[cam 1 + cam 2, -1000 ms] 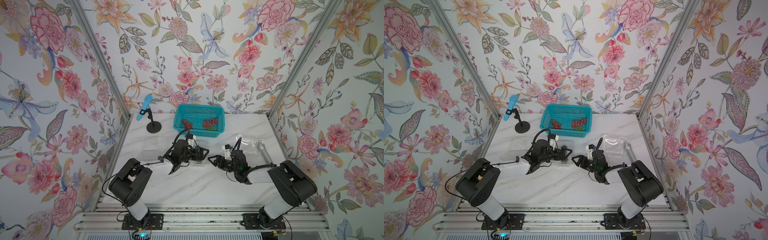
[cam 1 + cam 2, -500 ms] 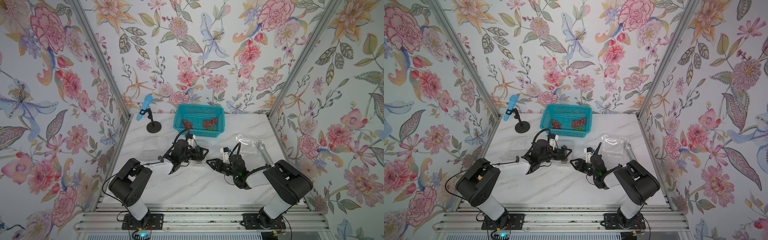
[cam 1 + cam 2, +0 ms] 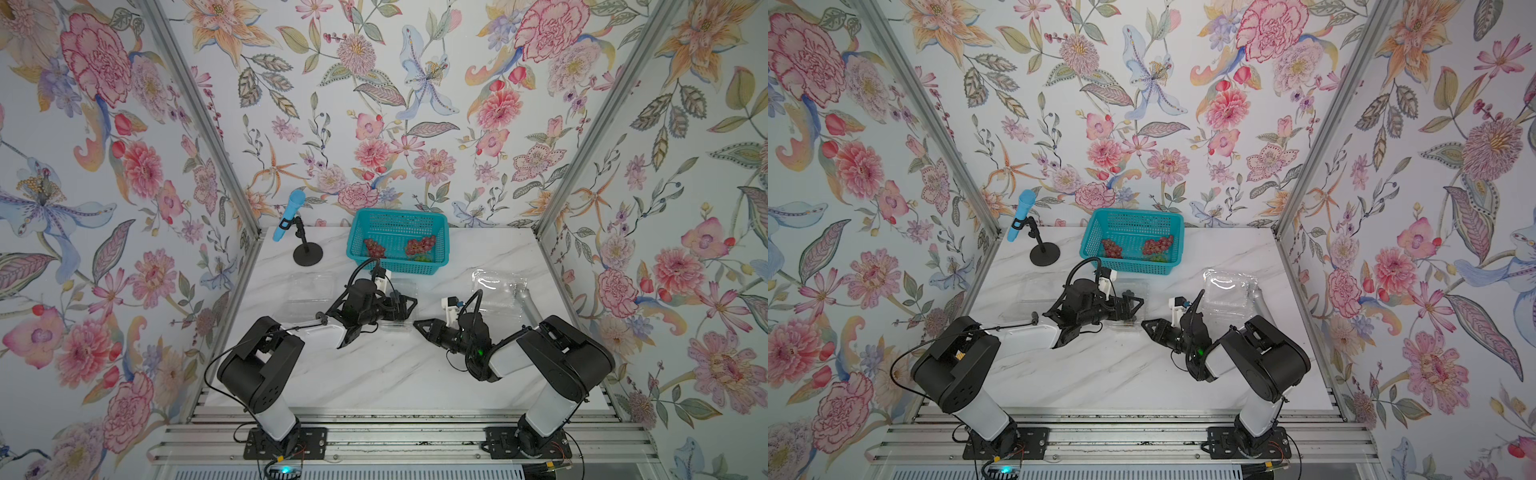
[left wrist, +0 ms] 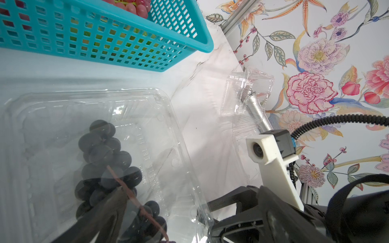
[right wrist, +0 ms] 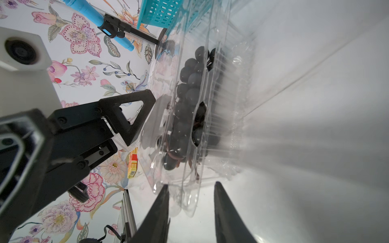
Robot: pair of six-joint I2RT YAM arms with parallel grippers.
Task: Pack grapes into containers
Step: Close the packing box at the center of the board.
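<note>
My right gripper [image 5: 191,186] lies low on the counter [image 3: 374,374] at the middle of the frame in both top views. Its jaws stand partly apart, with the near lip of a clear container [image 4: 147,126] between them. I can't see them pinching it yet. My left gripper [image 3: 403,307], just left of it, is spread wide at that container's side and grips nothing I can make out.

Inside lies one bunch of dark grapes [image 4: 105,151]. It runs along the container's length, its brown stem end towards my right gripper and its far end towards the teal basket [image 3: 399,220] at upper centre. The lid seems lowered over the bunch, but I can't tell whether it has snapped shut.

So I judge one bunch packed and its lid being dealt with. Two red bunches [image 3: 375,248] and some green grapes [image 3: 422,257] wait in the basket. Two more containers look empty, one at centre right [image 3: 496,286] and one faint at centre left [image 3: 309,286].
</note>
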